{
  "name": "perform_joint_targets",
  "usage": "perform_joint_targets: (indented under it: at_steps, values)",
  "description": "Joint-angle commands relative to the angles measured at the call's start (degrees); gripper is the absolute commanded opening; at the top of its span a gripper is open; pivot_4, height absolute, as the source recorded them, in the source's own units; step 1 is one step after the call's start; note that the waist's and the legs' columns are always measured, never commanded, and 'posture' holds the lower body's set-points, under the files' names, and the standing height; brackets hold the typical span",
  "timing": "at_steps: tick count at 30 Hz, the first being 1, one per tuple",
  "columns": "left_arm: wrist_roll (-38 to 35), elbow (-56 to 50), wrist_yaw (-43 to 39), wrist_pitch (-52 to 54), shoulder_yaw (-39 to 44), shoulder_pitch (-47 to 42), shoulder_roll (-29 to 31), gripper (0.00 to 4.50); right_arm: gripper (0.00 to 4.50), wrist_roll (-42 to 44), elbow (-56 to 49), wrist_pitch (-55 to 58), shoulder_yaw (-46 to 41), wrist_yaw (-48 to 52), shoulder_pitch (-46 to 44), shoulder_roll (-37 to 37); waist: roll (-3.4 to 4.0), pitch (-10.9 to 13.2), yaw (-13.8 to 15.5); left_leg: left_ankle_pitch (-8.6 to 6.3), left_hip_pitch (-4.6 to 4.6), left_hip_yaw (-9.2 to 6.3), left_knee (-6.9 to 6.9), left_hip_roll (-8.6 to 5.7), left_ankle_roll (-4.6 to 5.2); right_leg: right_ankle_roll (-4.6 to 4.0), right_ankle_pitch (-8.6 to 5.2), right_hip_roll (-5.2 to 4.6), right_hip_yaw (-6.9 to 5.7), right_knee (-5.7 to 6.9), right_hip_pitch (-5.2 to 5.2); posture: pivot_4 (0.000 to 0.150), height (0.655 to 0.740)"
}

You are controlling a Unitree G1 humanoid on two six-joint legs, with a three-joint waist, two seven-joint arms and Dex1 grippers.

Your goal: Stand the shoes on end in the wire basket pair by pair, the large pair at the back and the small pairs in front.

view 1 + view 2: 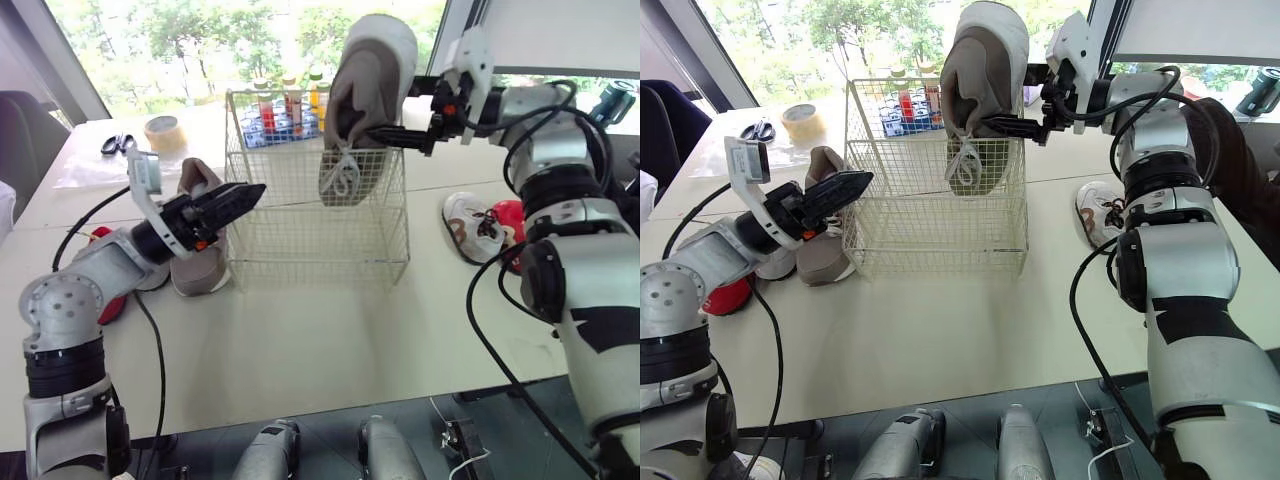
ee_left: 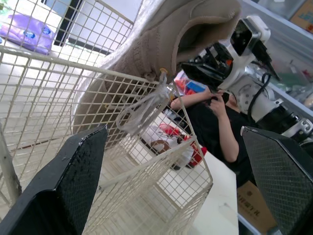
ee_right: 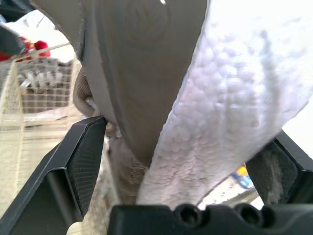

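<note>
The left gripper (image 1: 250, 194) is seen nearest, its two fingers spread apart with nothing between them. It is poised just off the near left corner of the wire basket (image 1: 320, 240), presumably so the basket can be steadied or the next shoe fetched. Just behind that gripper a second beige shoe (image 1: 195, 250) is laid on the table, likely the mate whose turn is next. Farther in, the large beige shoe (image 1: 365, 90) is clamped about its middle by the right gripper (image 1: 380, 131). It is hung toe-down with the lace dangling, and its lower half is dipped into the basket's back part, where the big pair belongs. Whether the toe is rested on the basket floor cannot be told through the mesh. Below the right gripper, small red-and-white shoes (image 1: 478, 222) are partly crossed by cable, and the bottles (image 1: 290, 105) beyond the basket are obscured by its wire.
</note>
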Motion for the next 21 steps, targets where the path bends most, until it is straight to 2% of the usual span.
perform_joint_targets:
  at_steps: [1, 9, 11, 16, 19, 21]
  values:
    - [0.03, -1.64, -0.56, -1.10, 0.30, -1.10, 0.10, 4.50, 4.46, 0.80, -5.96, 0.27, -2.65, -1.77, -1.50, -3.08, 0.00, 0.00, 0.00, 0.00, 0.00, 0.00, 0.00, 0.00, 0.00, 0.00, 0.00, 0.00, 0.00, 0.00, 0.00, 0.150, 0.7400]
    - [1.14, -4.35, 0.56, -1.50, 2.13, 0.37, 3.81, 4.50, 4.46, 3.13, -25.62, 9.87, -5.83, -5.45, 7.62, -9.77, 0.00, 0.00, 0.08, 0.00, 0.00, 0.00, 0.02, 0.00, 0.00, 0.00, 0.00, 0.00, 0.01, 0.02, 0.00, 0.150, 0.7400]
    - [5.98, -4.76, 2.71, -3.71, 2.41, -0.10, 5.86, 4.50, 4.46, 5.64, -34.61, 15.86, -7.24, -5.52, 11.66, -11.89, 0.01, -0.01, 0.03, 0.00, 0.00, 0.01, 0.02, 0.00, 0.00, 0.00, 0.00, 0.00, 0.02, 0.03, 0.00, 0.150, 0.7400]
    - [17.50, 0.53, 15.14, -5.00, 2.33, -4.92, 9.40, 4.50, 4.46, 18.49, -63.60, 37.65, -8.67, -3.31, 24.48, -15.99, 0.02, 0.00, 0.30, -0.01, 0.00, -0.01, -0.01, 0.03, 0.01, 0.00, 0.00, 0.01, 0.03, 0.03, -0.02, 0.150, 0.7400]
    - [22.98, 5.61, 22.06, -2.51, 1.51, -8.82, 10.46, 4.50, 4.46, 24.92, -74.67, 46.33, -9.50, -5.74, 28.30, -16.25, 0.01, -0.01, 0.32, -0.03, 0.01, 0.03, 0.07, 0.03, 0.04, 0.00, 0.00, 0.00, 0.05, 0.07, -0.01, 0.150, 0.7400]
    - [26.05, 8.79, 24.36, -1.43, 0.27, -10.87, 10.48, 4.50, 4.46, 27.87, -78.37, 49.90, -10.23, -8.15, 29.05, -15.55, 0.01, -0.01, 0.51, -0.12, 0.01, 0.02, 0.10, 0.02, 0.21, 0.00, 0.01, -0.01, 0.05, 0.11, 0.00, 0.150, 0.7400]
